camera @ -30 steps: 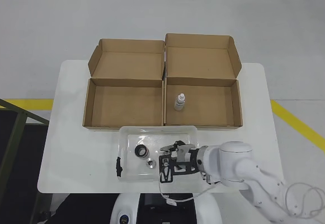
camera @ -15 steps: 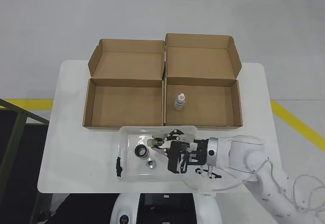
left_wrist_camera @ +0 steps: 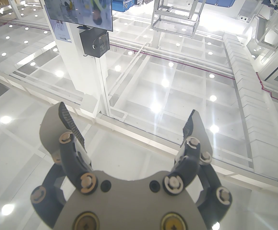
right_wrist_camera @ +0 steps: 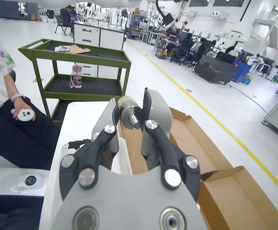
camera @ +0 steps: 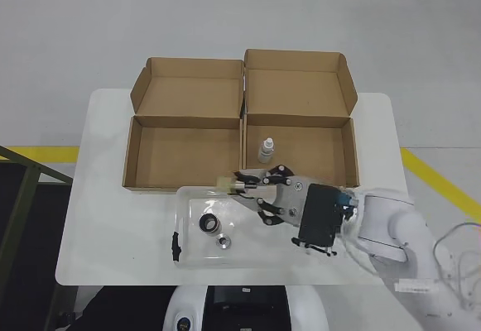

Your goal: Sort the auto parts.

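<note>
White tabletop (camera: 108, 165) is spread beneath the work, and above it the right gripper (right_wrist_camera: 130, 102) is seen clamped on a small metal part (right_wrist_camera: 129, 117), a short cylinder with a stub shaft and a pale band, pinched across its body between the two fingers. The part is held in the air over the far rim of the clear tray (camera: 179, 223), towards that rim's left half. The left gripper (left_wrist_camera: 128, 118) is turned up towards the ceiling (left_wrist_camera: 177, 72), its fingers spread wide with nothing between them. The step in hand is judged to be the carry: one part is raised clear of the tray and not yet set down. For the next move, the part would need to be taken past the tray's far rim, lowered over a box floor and released. The left box (camera: 182, 157), just beyond the tray's far-left side, is judged the likelier goal, since the right box (camera: 319, 157), just beyond the tray's far-right side, is given over to a different kind of item. By count: two cardboard boxes; one small white bottle (camera: 266, 150), upright in the right box; one part in the grip; two parts lying inside the tray, a dark ring (camera: 210, 223) and a smaller metal piece (camera: 223, 242) just beside it; and one black piece (camera: 175, 246) at the tray's left wall, though whether inside or outside cannot be told.
</note>
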### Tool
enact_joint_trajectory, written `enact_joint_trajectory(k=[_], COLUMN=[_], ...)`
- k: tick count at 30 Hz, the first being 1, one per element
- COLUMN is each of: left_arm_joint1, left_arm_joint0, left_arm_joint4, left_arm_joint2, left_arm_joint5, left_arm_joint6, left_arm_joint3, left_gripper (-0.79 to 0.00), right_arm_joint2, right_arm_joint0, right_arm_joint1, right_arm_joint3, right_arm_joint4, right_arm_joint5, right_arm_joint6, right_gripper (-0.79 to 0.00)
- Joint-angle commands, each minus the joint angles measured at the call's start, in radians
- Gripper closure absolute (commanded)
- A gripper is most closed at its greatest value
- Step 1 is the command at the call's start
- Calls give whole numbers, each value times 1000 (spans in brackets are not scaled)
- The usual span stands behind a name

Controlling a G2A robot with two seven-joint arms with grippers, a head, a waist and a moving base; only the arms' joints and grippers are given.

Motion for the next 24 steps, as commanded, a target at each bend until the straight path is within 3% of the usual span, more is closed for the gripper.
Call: enact_joint_trajectory(k=[1,13,24], left_arm_joint1=[0,0,0], left_arm_joint0=[0,0,0], left_arm_joint4=[0,0,0], left_arm_joint2=[0,0,0], left_arm_joint5=[0,0,0], left_arm_joint6=[0,0,0], left_arm_joint3=[0,0,0], left_gripper=[-785,-785,-785], right_arm_joint2=[14,91,118], right_arm_joint0=[2,4,-17], right_arm_joint1=[0,-2,-7], right_arm_joint3=[-6,-33,-35], right_arm_joint4=[21,103,74], right_arm_joint5=[-3,-1,-23], right_arm_joint6=[-16,-87,-177], right_gripper=[0,0,0])
